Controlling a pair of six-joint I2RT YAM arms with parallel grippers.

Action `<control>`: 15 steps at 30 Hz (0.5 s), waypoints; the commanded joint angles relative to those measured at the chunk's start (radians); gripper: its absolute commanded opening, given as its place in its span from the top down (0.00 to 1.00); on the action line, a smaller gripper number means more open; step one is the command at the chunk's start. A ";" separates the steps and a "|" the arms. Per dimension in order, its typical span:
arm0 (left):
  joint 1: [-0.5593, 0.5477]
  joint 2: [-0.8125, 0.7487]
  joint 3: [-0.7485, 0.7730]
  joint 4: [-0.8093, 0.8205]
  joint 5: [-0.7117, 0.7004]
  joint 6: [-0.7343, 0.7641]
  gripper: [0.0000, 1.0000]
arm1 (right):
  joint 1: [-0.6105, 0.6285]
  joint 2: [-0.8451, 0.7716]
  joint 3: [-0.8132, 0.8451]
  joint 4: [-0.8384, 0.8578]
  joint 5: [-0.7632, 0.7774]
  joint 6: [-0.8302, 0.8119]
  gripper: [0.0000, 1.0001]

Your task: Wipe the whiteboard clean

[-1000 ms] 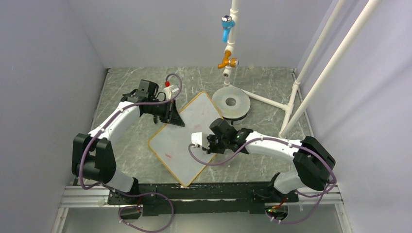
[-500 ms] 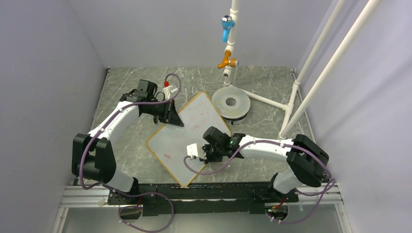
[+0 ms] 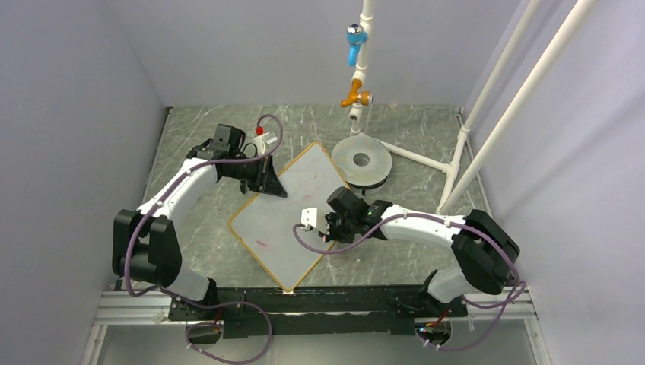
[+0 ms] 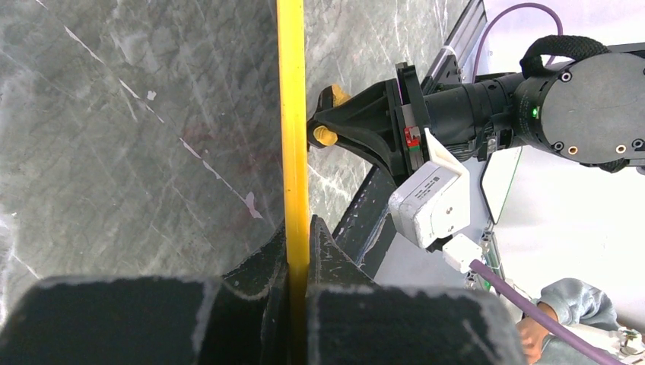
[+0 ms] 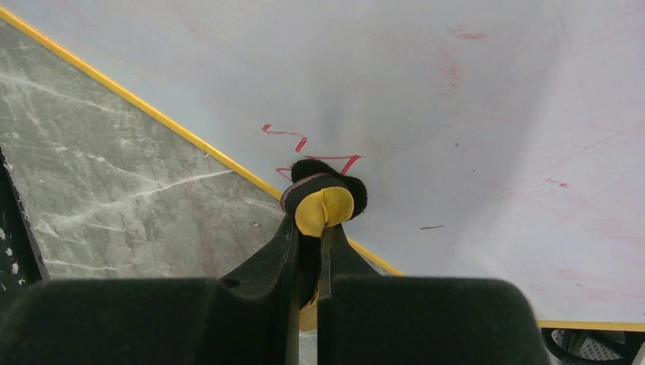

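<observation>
Holding: left end effector (image 4: 298,247) clamped on whiteboard (image 3: 275,219) frame.
Wiping: right end effector (image 5: 306,232) pinching eraser (image 5: 323,201) (pad on board).
Remaining: red strokes (image 5: 283,131) beside eraser; faint smudges (image 5: 468,34) elsewhere.

The left gripper (image 4: 297,251) fills the frame from 5 to 8 o'clock, its black fingers (image 4: 262,266) pinched on the whiteboard (image 4: 292,114), seen edge-on as a thin yellow strip running from 6 to 12 o'clock with grey marbled table (image 4: 114,114) either side. At 2 o'clock the right gripper (image 4: 322,118) reaches to the strip with a yellow pad (image 4: 325,137) at its tips, a white box (image 4: 430,201) on its wrist. A purple cable (image 4: 525,300) and a person's hand (image 4: 532,338) lie at 4 o'clock.
</observation>
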 commanded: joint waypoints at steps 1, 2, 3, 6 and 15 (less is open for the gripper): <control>-0.017 -0.028 0.043 0.003 0.143 0.043 1.00 | 0.049 -0.024 0.025 0.033 -0.035 -0.043 1.00; -0.018 -0.028 0.043 0.003 0.142 0.043 1.00 | 0.080 -0.021 0.024 0.033 -0.037 -0.047 1.00; -0.018 -0.028 0.044 0.003 0.142 0.043 1.00 | 0.110 -0.016 0.026 0.031 -0.033 -0.050 1.00; -0.018 -0.032 0.039 0.006 0.142 0.041 1.00 | 0.171 0.006 0.043 0.036 -0.012 -0.045 1.00; -0.018 -0.031 0.037 0.007 0.149 0.045 1.00 | 0.024 -0.047 0.043 0.133 0.123 0.055 1.00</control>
